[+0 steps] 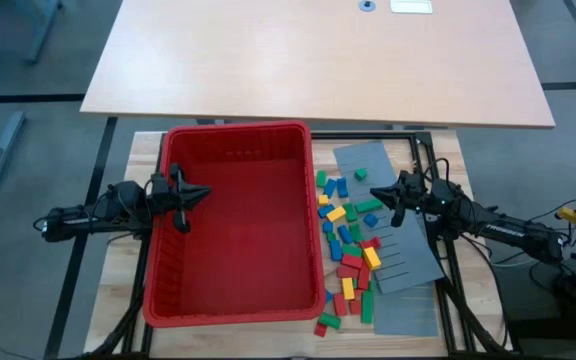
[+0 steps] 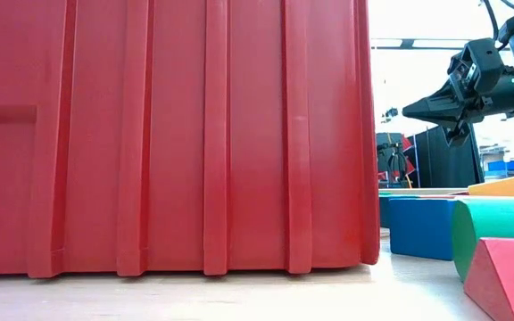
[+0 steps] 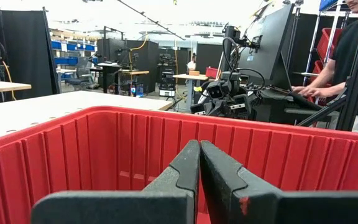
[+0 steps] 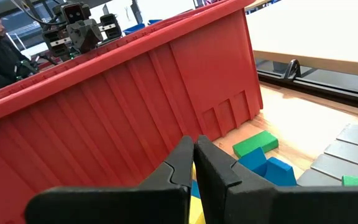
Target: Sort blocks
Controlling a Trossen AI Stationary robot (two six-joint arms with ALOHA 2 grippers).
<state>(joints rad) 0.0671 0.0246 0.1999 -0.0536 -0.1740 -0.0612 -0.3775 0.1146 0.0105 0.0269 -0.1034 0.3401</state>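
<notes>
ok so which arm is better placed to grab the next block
Probably the right. Its end effector, shut and empty, hangs right over the loose blocks beside the red bin. The left end effector, also shut, sits over the bin's far side, with the bin between it and them.

table: light wood top (image 1: 133, 275) on a black frame
bin: big red bin (image 1: 233, 222), sits left of centre
blocks: red, green, blue, yellow blocks (image 1: 346, 247) scattered right beside the bin
panels: grey slotted panels (image 1: 408, 262) (some blocks on them)

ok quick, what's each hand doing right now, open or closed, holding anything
Left hand: closed, empty, over the big red plastic bin.
Right hand: closed, empty, above the small coloured blocks.
</notes>
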